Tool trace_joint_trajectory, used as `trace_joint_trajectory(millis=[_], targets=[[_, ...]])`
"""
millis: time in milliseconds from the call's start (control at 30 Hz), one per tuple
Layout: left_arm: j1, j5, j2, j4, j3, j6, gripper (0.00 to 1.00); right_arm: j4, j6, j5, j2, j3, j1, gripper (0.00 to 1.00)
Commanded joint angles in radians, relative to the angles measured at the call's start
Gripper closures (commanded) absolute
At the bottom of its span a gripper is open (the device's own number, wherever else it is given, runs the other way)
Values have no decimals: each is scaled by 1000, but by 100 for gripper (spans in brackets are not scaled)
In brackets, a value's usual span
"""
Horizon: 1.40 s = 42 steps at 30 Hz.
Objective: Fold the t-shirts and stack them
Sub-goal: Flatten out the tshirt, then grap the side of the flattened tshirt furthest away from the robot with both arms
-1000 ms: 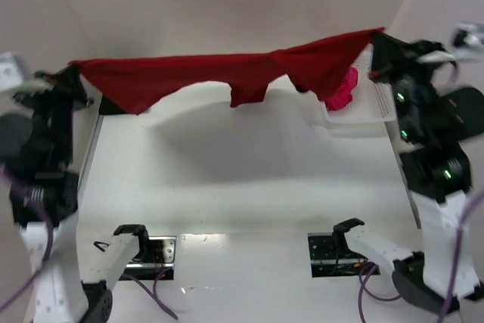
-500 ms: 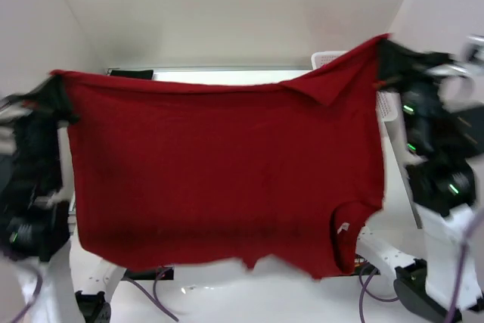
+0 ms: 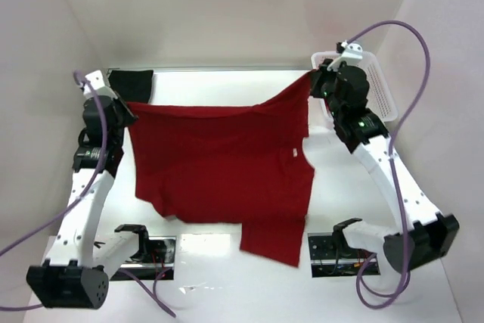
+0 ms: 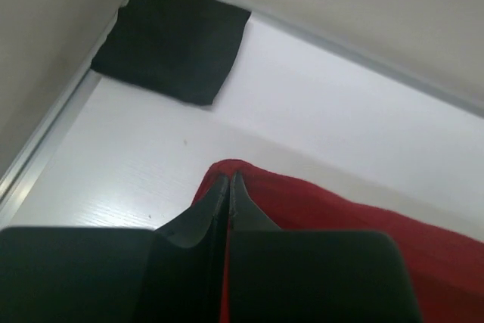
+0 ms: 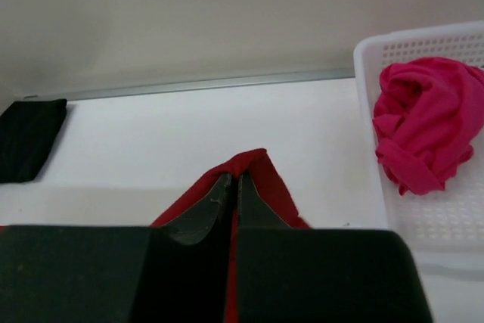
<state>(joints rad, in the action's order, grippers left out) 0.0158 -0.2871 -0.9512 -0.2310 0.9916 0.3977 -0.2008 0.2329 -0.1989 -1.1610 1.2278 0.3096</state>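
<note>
The dark crimson t-shirt (image 3: 219, 164) is stretched between both arms over the table, its lower part draped toward the near edge. My left gripper (image 3: 123, 105) is shut on its left corner (image 4: 227, 168). My right gripper (image 3: 316, 79) is shut on its right corner (image 5: 253, 160). A black t-shirt (image 3: 130, 81) lies folded flat at the far left corner, also in the left wrist view (image 4: 172, 39). The magenta-pink t-shirt (image 5: 423, 122) lies crumpled in the basket.
A white lattice basket (image 3: 382, 96) stands at the far right of the table, its rim (image 5: 363, 73) close to my right gripper. Two black mounts (image 3: 333, 251) sit at the near edge. White walls enclose the back and sides.
The crimson t-shirt was held high and swung out toward the camera; now both arms have come down and it hangs lower, spread over the table.
</note>
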Motion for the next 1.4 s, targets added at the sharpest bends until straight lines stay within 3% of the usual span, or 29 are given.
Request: trace_joint_trajectory(millis=[0, 133, 233, 333, 567, 800, 933, 1367], targets=[[1, -47, -91, 160, -43, 10, 100, 213, -20, -10, -142, -1, -4, 99], [1, -83, -273, 225, -7, 10, 100, 265, -20, -10, -317, 38, -4, 99], [1, -92, -490, 281, 92, 0, 100, 274, -11, -31, -460, 146, -4, 99], [10, -64, -593, 309, 169, 19, 100, 284, -10, -40, -566, 214, -13, 99], [53, 11, -878, 292, 502, 21, 100, 227, -10, -60, -741, 476, -53, 99], [144, 150, -981, 240, 685, 33, 100, 202, -10, -73, -824, 633, -99, 99], [162, 163, -1060, 156, 838, -13, 100, 172, -10, -63, -878, 720, -109, 99], [182, 187, -1069, 145, 768, -31, 100, 152, 2, -33, -908, 680, -109, 99]])
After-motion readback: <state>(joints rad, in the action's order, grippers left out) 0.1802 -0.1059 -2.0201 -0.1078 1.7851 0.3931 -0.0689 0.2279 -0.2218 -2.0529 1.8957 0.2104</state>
